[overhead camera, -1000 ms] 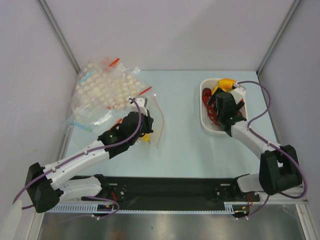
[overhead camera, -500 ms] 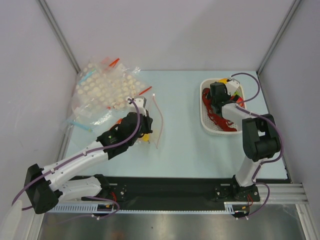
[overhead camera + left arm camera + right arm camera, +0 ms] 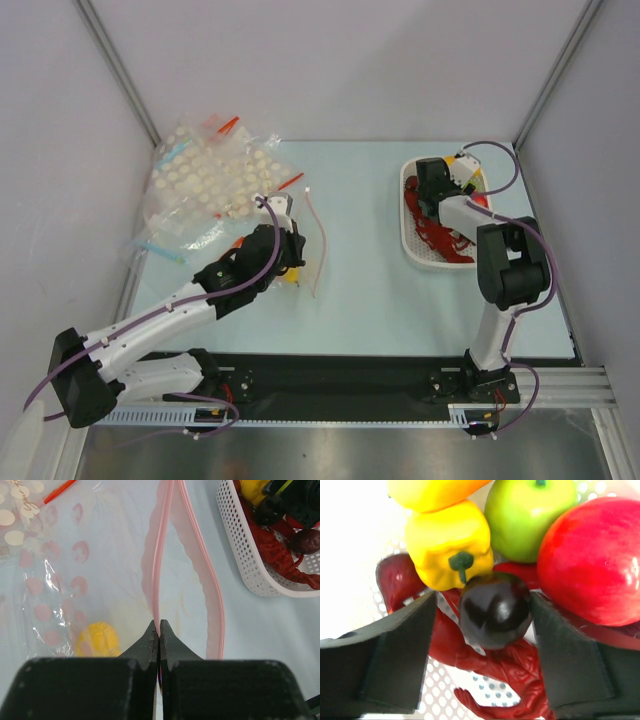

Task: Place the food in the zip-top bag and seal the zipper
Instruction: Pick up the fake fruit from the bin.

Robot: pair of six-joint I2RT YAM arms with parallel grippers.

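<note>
Right gripper [image 3: 482,599] spread either side of dark purple fruit [image 3: 495,612]: close centred, clear of yellow pepper [image 3: 445,545]; left gripper [image 3: 159,630] clamps zipper [image 3: 158,570].

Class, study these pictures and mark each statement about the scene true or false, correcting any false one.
1. The left fingers are shut on the zipper. True.
2. The zip-top bag is sealed. False: the zipper's two sides stand apart, so the mouth is open.
3. The right fingers stand on either side of the dark purple fruit. True.
4. The green apple lies in the bag. False: it sits in the white basket.
</note>
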